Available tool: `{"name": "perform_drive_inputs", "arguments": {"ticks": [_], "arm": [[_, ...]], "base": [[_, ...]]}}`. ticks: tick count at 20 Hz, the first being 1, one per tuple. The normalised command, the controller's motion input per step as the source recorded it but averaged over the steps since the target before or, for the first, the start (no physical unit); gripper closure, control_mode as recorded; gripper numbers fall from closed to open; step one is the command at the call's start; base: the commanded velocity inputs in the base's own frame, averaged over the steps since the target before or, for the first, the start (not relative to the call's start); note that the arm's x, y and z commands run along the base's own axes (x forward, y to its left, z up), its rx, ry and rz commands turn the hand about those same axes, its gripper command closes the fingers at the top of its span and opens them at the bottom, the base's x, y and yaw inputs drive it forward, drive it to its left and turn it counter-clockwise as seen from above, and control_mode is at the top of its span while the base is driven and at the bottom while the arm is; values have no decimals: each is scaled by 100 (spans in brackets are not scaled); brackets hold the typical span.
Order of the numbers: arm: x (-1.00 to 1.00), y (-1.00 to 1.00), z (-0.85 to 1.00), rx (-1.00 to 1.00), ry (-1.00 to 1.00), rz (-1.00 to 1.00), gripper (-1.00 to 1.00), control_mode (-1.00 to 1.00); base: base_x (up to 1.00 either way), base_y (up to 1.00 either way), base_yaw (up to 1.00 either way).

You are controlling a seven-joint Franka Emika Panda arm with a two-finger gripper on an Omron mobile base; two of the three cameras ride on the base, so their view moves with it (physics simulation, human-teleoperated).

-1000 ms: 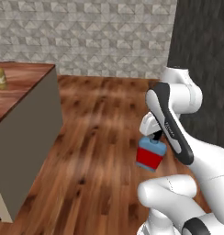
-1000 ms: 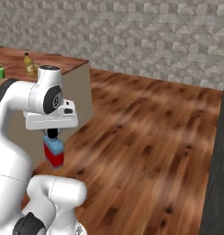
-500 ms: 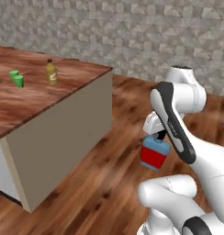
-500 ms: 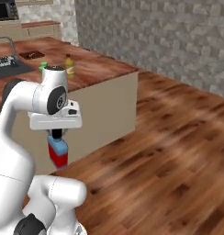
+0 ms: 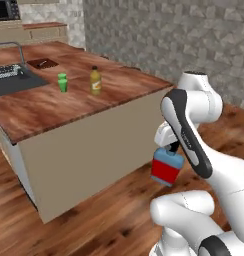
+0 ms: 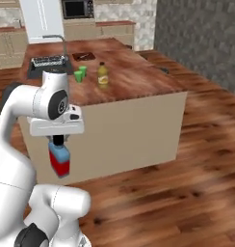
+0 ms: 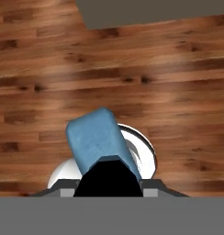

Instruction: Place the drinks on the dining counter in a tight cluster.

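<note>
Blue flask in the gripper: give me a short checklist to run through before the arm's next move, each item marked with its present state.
1. Blue flask held by the gripper at its black cap: ok.
2. Flask clear of the floor, hanging beside the dining counter: ok.
3. Flask raised above the countertop: not ok, it hangs below the edge.
4. Amber bottle upright on the counter: ok.
5. Open wood beside the amber bottle for the flask: ok.
6. Finger contact on the cap: cannot tell, hidden.

Even, bright render; soft blur, no glare.
</note>
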Motion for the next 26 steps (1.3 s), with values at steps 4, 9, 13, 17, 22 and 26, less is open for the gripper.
{"name": "perform_drive_inputs", "arguments": {"ticks": [4, 9, 13, 17, 22, 26], "arm": [[0, 0, 0, 0, 0, 0, 100, 100], [0, 0, 0, 0, 0, 0, 100, 100], [0, 0, 0, 0, 0, 0, 100, 100], [0, 0, 0, 0, 0, 0, 100, 100], [0, 0, 0, 0, 0, 0, 100, 100], [0, 0, 0, 0, 0, 0, 100, 100]], "base": [[95, -96, 43], [100, -100, 40], [100, -98, 36], [100, -98, 21], [100, -58, 2], [85, -8, 0]]}}
